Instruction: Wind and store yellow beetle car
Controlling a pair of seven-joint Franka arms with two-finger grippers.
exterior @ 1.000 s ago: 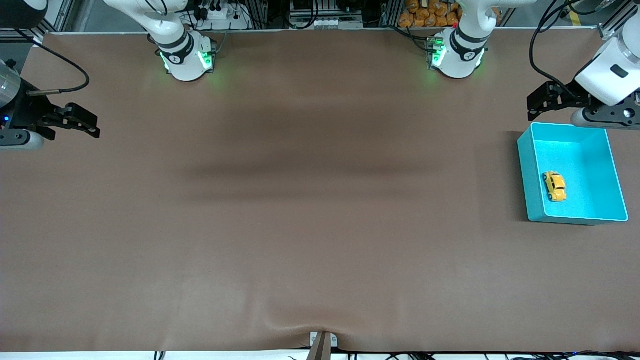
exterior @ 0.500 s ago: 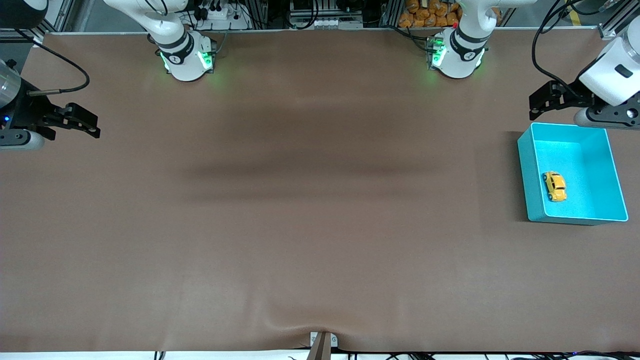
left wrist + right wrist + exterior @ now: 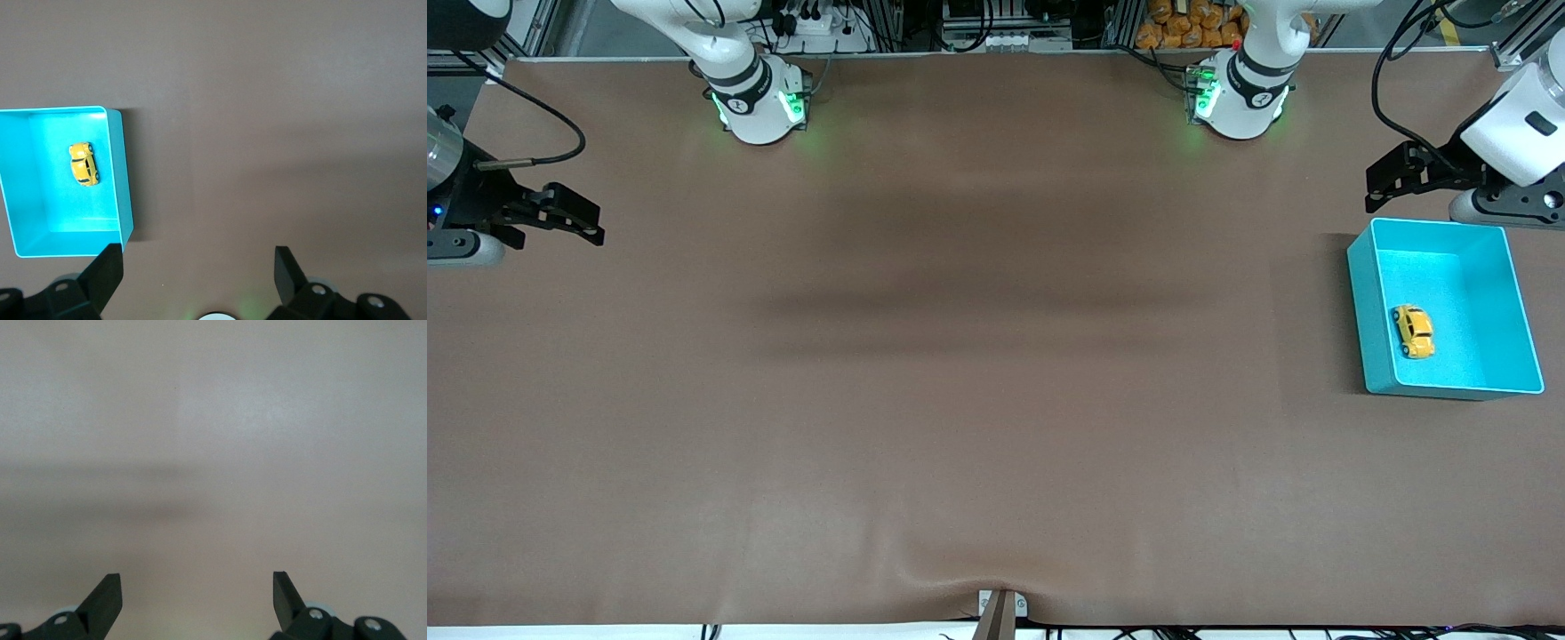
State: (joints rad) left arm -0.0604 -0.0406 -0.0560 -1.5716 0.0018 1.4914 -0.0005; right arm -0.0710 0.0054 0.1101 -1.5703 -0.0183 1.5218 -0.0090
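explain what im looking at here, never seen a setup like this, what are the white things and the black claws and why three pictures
The white things are two robot arms bolted along one edge of a brown table. Each ends in a black two-fingered hand. The wide picture comes from a high camera facing the robots. The other two come from cameras on each arm's wrist, looking down past its own fingers.

At the left arm's end of the table stands a teal bin, and a yellow beetle car lies in it. The left hand hangs open just outside the bin's rim on the robots' side, holding nothing. The right hand waits open and empty over bare table at the right arm's end.
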